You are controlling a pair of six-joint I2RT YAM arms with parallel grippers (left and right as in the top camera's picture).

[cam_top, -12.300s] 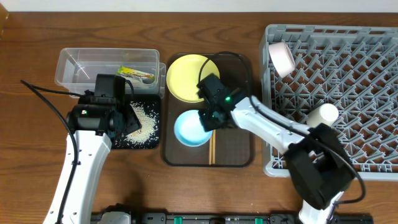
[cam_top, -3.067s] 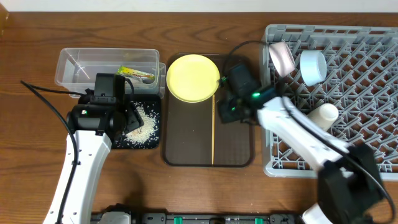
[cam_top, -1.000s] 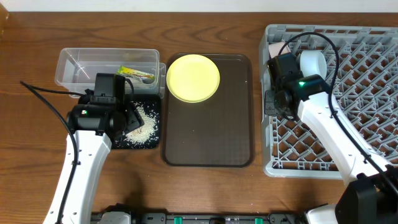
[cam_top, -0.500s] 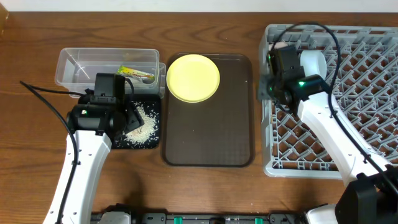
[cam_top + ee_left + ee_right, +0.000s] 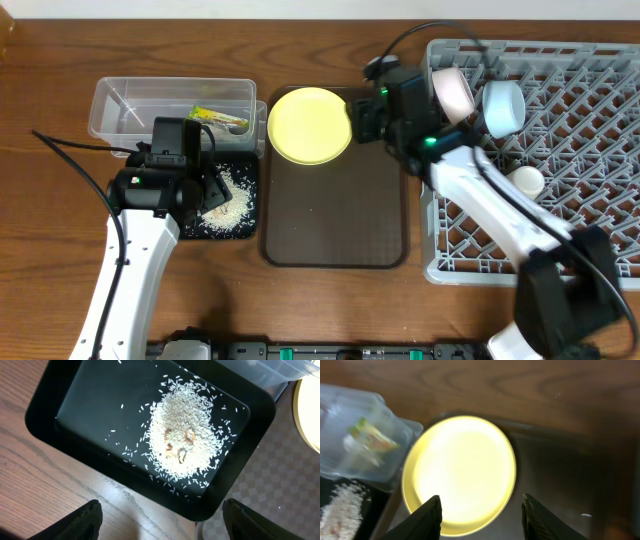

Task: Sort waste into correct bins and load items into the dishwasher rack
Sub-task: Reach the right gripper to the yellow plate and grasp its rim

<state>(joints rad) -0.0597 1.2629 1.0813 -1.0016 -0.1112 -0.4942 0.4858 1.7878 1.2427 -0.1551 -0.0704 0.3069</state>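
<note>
Brown wooden table point(image 5: 50, 290) runs under everything. Nearest, the left gripper point(image 5: 165, 527) hangs with its fingers spread wide and nothing between them, above the near edge of the black tray point(image 5: 75, 390). A heap of rice point(image 5: 185, 445) lies in that tray toward its right side, with a few brownish bits on top and stray grains scattered around.

Just right of it sits the serving tray point(image 5: 335, 220). The yellow plate point(image 5: 308, 125) rests on its far left corner. The right gripper point(image 5: 482, 520) hovers over the plate's rim, fingers apart and empty.

Beyond the black tray stands the clear tub point(image 5: 130, 100), holding the green-and-yellow wrapper point(image 5: 218, 118) at its right end.

At the right is the grey rack point(image 5: 590, 200). The white cup point(image 5: 525, 180) lies among its pegs. Farther back, the pale pink bowl point(image 5: 452, 95) and blue bowl point(image 5: 502, 108) stand tilted on edge, side by side.
</note>
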